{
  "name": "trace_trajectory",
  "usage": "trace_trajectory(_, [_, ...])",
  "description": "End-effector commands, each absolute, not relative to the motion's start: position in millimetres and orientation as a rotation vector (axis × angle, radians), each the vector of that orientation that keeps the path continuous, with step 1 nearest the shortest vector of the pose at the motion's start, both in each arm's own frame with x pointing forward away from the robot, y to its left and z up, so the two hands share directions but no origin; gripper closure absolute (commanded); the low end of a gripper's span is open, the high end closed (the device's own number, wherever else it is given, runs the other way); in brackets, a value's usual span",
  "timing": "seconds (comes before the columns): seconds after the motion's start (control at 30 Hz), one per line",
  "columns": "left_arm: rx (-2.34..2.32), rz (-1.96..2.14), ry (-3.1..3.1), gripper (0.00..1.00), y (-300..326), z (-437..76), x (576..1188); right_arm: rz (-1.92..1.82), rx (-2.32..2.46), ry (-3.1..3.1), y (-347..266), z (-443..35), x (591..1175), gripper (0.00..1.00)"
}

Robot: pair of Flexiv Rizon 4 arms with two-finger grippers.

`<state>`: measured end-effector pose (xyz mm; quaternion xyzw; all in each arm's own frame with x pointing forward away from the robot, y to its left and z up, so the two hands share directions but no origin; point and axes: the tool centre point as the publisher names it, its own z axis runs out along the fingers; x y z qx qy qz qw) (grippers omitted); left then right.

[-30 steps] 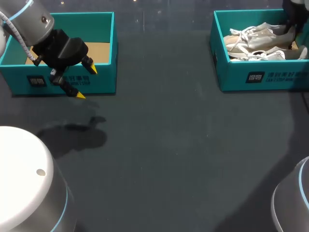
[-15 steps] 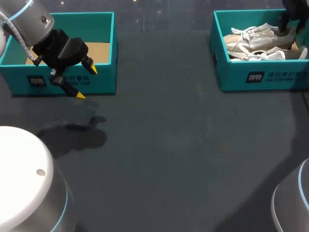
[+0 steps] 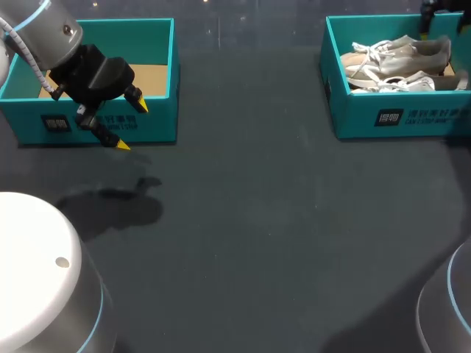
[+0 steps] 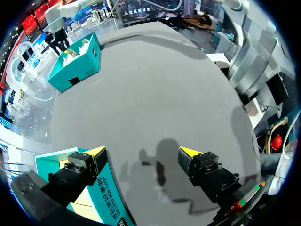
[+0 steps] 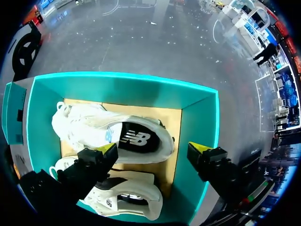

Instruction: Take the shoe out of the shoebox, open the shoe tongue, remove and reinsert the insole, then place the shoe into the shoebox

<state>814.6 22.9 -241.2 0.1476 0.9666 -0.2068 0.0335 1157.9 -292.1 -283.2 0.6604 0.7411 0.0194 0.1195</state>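
Right wrist view: right gripper (image 5: 153,148) above shoebox (image 5: 201,127), fingers spread, nothing held.
left gripper (image 3: 132,126) spread too, empty, hovering at second box's (image 3: 125,40) front wall.

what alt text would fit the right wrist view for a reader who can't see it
The right gripper, fingers open, hangs over an open teal shoebox. Two white shoes with dark insoles lie side by side in it, one of them directly below the fingers.

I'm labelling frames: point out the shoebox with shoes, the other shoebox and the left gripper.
shoebox with shoes (image 3: 353,118): head view, front wall.
other shoebox (image 3: 158,123): head view, front wall.
left gripper (image 3: 131,126): head view, midway between its tips.
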Motion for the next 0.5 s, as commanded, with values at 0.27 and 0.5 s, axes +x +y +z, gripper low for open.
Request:
trace_trajectory(0.27, [0.146, -0.690, 2.949, 0.00, 29, -202, 805, 0.070, 1.908, 2.139, -257, -223, 1106, 0.00])
trace_trajectory(0.5, [-0.457, -0.455, 2.999, 0.00, 41, -189, 817, 0.072, 1.883, 2.167, -234, -206, 1087, 0.00])
